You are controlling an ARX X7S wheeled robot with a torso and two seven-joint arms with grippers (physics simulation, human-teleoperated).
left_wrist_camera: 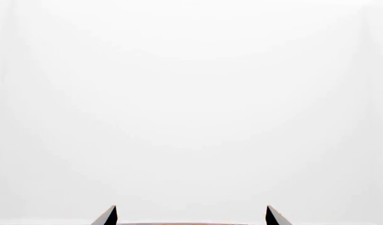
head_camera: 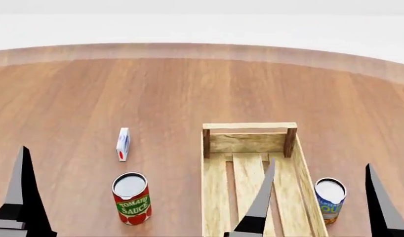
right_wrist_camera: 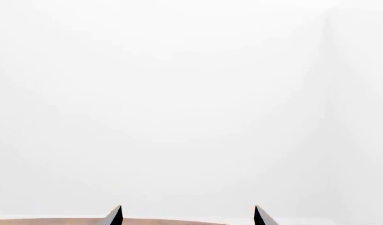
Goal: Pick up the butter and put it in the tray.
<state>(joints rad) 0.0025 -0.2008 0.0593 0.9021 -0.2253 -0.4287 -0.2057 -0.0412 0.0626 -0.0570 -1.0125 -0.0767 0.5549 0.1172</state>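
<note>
The butter is in the head view. The tray (head_camera: pixel 249 127), a long light-wood crate with a slatted bottom and darker corner posts, lies right of centre in the head view with nothing in it. My right gripper (head_camera: pixel 320 164) is open and empty, one finger over the tray and the other to its right. In its wrist view (right_wrist_camera: pixel 187 207) it faces blank white. My left gripper (left_wrist_camera: pixel 191 207) is open and empty too. Only one of its fingers (head_camera: pixel 19 192) shows at the head view's left edge.
The butter, a small white-blue-red carton (head_camera: pixel 123 143), lies left of the tray. A red tomato sauce can (head_camera: pixel 131 198) stands nearer me. A blue can (head_camera: pixel 330 199) stands just right of the tray. All rest on a round wooden table (head_camera: pixel 188 89) with its far edge curved.
</note>
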